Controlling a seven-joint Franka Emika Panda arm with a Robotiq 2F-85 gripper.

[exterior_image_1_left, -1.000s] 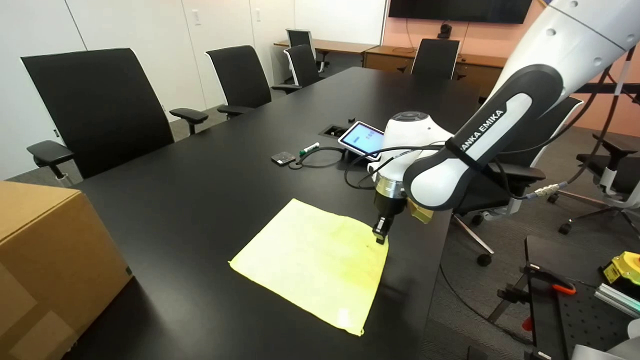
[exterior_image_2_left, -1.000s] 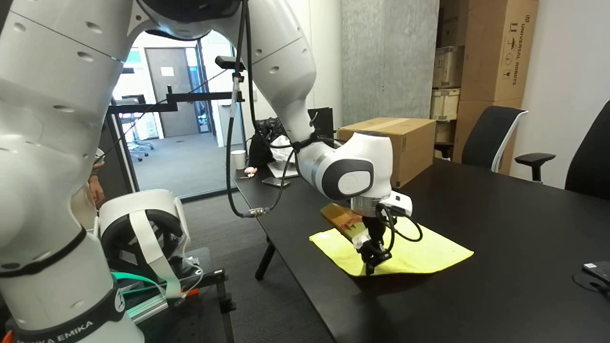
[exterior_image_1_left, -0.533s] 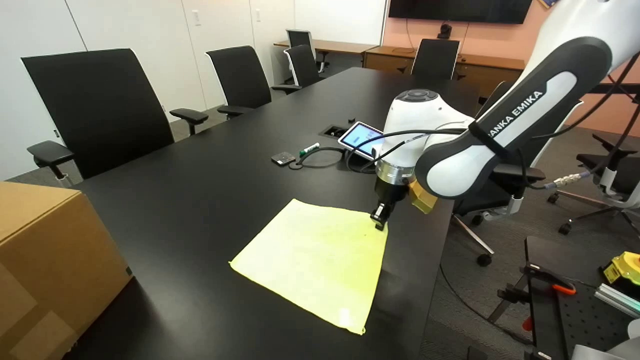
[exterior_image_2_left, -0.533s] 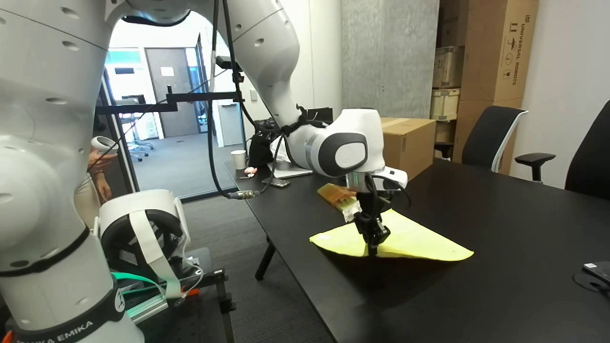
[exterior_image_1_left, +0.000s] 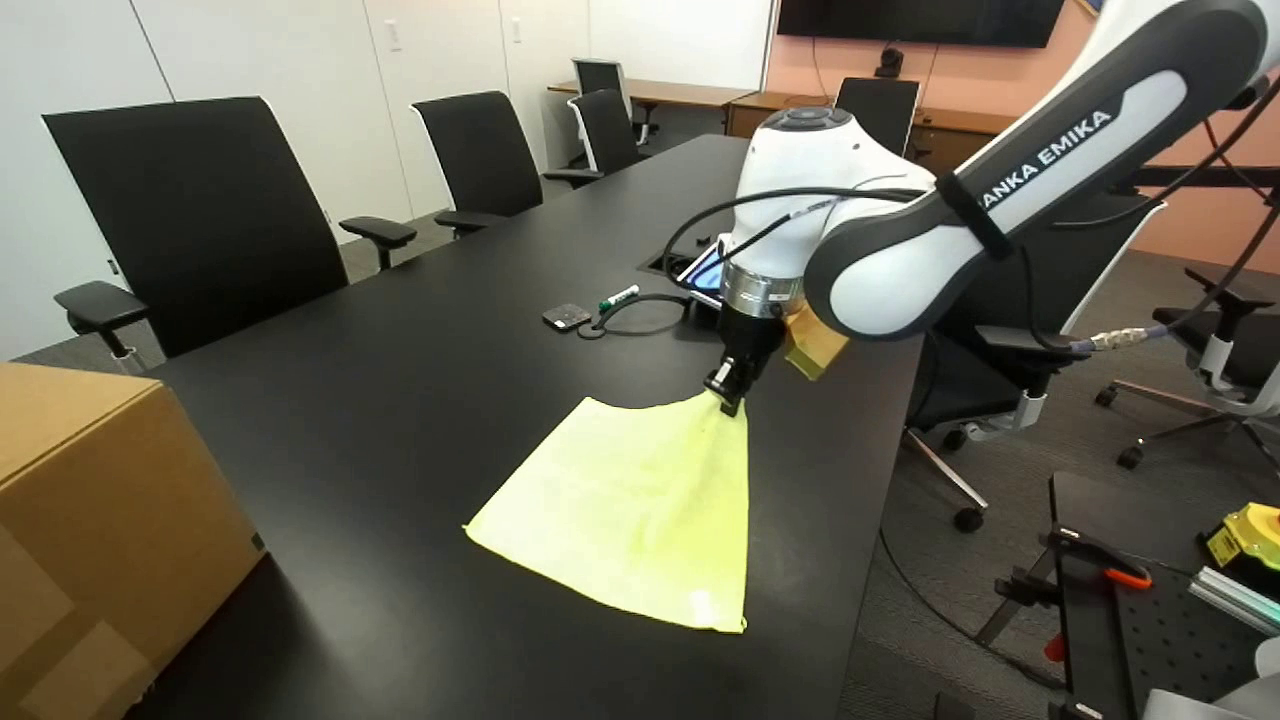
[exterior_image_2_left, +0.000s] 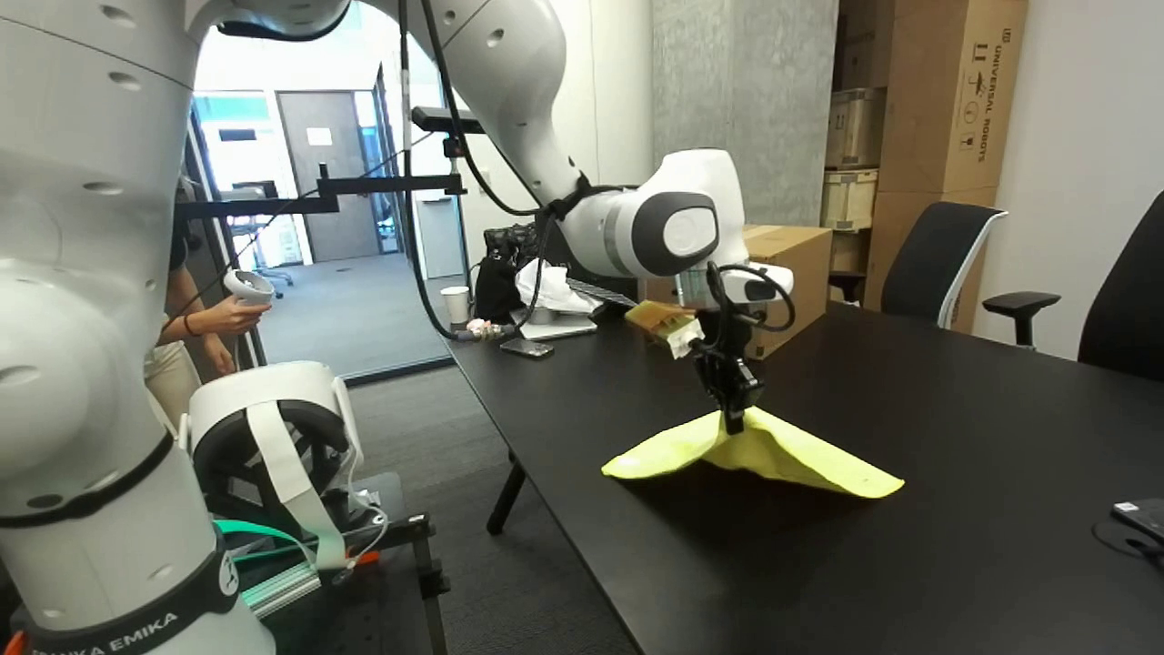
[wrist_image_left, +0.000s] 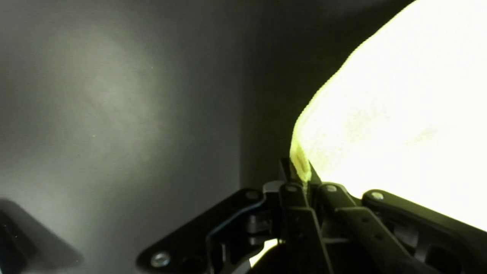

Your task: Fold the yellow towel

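Note:
The yellow towel is a pale yellow square cloth on the black table. My gripper is shut on it near one corner, and that part is raised off the table. In an exterior view the raised edge of the towel forms a peak under the gripper, with dark shadow beneath. The rest of the towel lies spread on the table. In the wrist view a fold of the towel is pinched between the fingertips of the gripper. The towel looks washed out there.
A cardboard box stands on the table, beyond the towel's side. A tablet, partly behind the arm, a marker and a small dark square lie further back. A phone and cup are near the table edge.
My gripper has risen and, in an exterior view, moved left, lifting the towel's corner into a peak. The neighbouring corner near the table edge has been drawn in slightly.

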